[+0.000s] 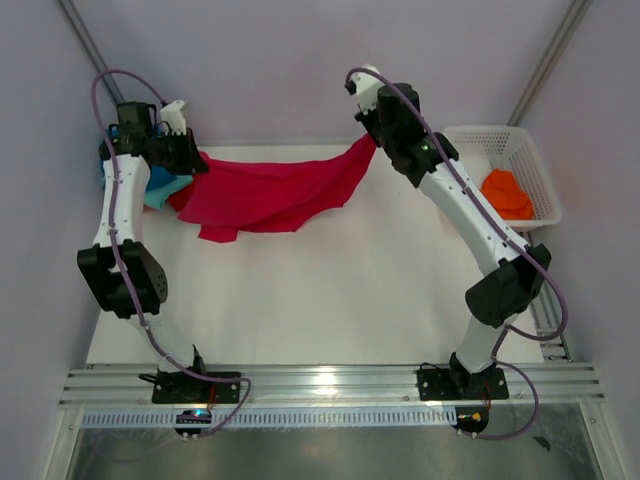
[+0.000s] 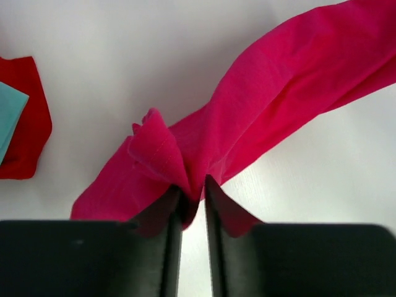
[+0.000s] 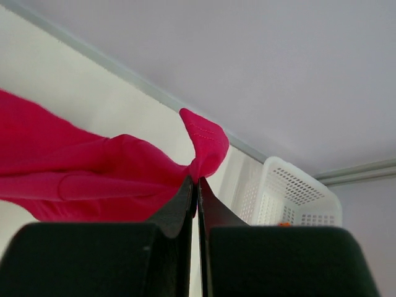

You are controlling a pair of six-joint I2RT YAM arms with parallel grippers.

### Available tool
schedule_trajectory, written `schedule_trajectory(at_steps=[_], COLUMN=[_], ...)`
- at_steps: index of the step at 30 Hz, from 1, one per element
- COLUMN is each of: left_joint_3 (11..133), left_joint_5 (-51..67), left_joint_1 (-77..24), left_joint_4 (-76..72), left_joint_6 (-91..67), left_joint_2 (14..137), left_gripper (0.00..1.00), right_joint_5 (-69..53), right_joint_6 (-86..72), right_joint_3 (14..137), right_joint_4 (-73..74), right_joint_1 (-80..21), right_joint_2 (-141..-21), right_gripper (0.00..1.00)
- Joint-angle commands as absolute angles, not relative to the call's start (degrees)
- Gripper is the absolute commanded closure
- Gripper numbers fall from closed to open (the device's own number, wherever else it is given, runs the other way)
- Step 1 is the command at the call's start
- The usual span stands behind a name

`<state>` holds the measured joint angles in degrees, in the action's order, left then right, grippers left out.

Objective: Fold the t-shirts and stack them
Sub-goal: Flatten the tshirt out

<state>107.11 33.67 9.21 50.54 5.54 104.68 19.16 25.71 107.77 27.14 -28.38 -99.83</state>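
The left gripper [image 2: 192,187] is pinching a bunched corner of the crimson t-shirt [image 1: 270,190] between its 2 nearly closed fingers at the far left of the table [image 1: 330,290], while the right gripper [image 3: 197,181] is clamping the opposite corner with its fingers pressed together near the back edge. The shirt is hanging stretched between the 2 arms, its lower edge drooping toward the tabletop. A teal t-shirt [image 2: 9,114] is lying on a red t-shirt [image 2: 28,124] near the left gripper, and an orange t-shirt [image 1: 507,195] is sitting inside the white basket [image 1: 545,175] at the right.
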Motion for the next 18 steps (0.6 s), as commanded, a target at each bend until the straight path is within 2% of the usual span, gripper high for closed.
schedule_trajectory(at_steps=[1,3,4,10,18], left_joint_3=[111.3,110.0,108.0,100.6,98.1], left_joint_5=[35.5,34.7,34.1,32.3,31.5], left_joint_1=[9.3,9.4,9.4,9.3,6.2], left_joint_4=[50.4,50.0,49.7,46.8,49.8], left_joint_6=[6.8,7.3,7.6,10.3,14.4], left_joint_2=[102.9,101.8,101.3,97.7,97.7], left_gripper=[0.75,0.4,0.02,0.01,0.01], right_joint_5=[20.5,19.6,19.2,17.5,15.8], right_joint_6=[24.6,21.7,21.4,21.5,21.2], right_joint_3=[121.8,124.9,124.5,123.1,123.5], right_joint_4=[27.5,30.1,30.1,29.2,30.1], right_joint_1=[-25.6,-24.4,-24.4,-24.4,-24.4], right_joint_2=[-102.4,-104.8,-104.9,-103.8,-103.3], right_gripper=[0.97,0.97,0.97,0.97,0.97])
